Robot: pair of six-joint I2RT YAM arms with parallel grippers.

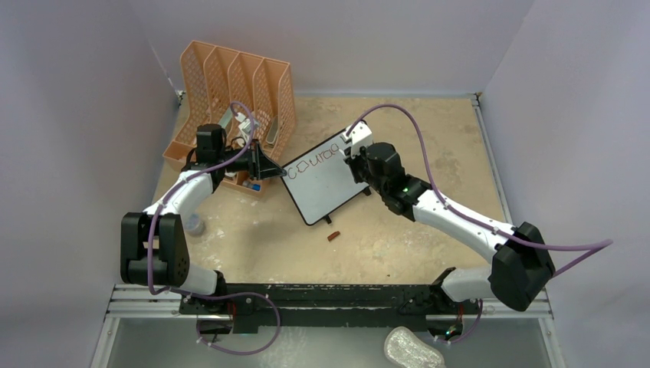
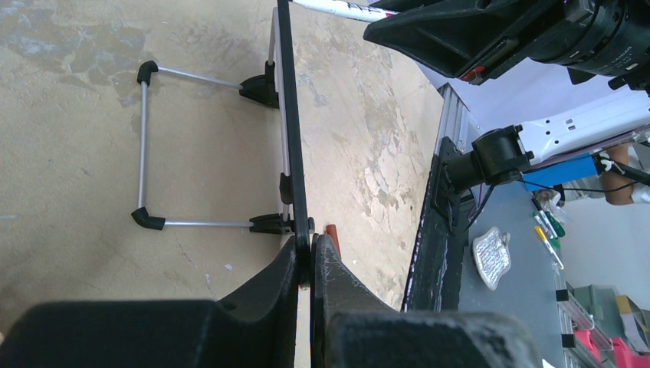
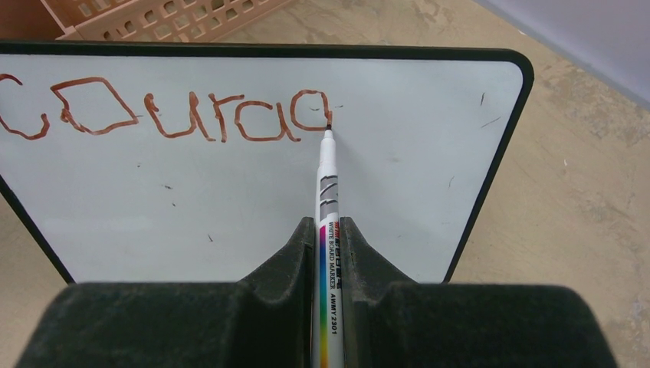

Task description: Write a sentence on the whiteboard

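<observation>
The whiteboard [image 1: 326, 180] stands tilted mid-table on its wire stand [image 2: 142, 146]; in the right wrist view its white face [image 3: 230, 176] fills the frame. Brown handwritten letters of the sentence [image 3: 165, 115], reading roughly "courag", run along the top; they also show as the sentence [image 1: 316, 159] from above. My left gripper [image 2: 310, 249] is shut on the board's black edge [image 2: 290, 115], seen edge-on. My right gripper [image 3: 328, 230] is shut on a white marker [image 3: 328, 199], whose tip touches the board at the last letter.
An orange perforated file organizer [image 1: 234, 92] stands at the back left, close behind the left gripper. A small brown marker cap [image 1: 333, 236] lies on the table in front of the board. A clear cup [image 1: 194, 224] sits by the left arm.
</observation>
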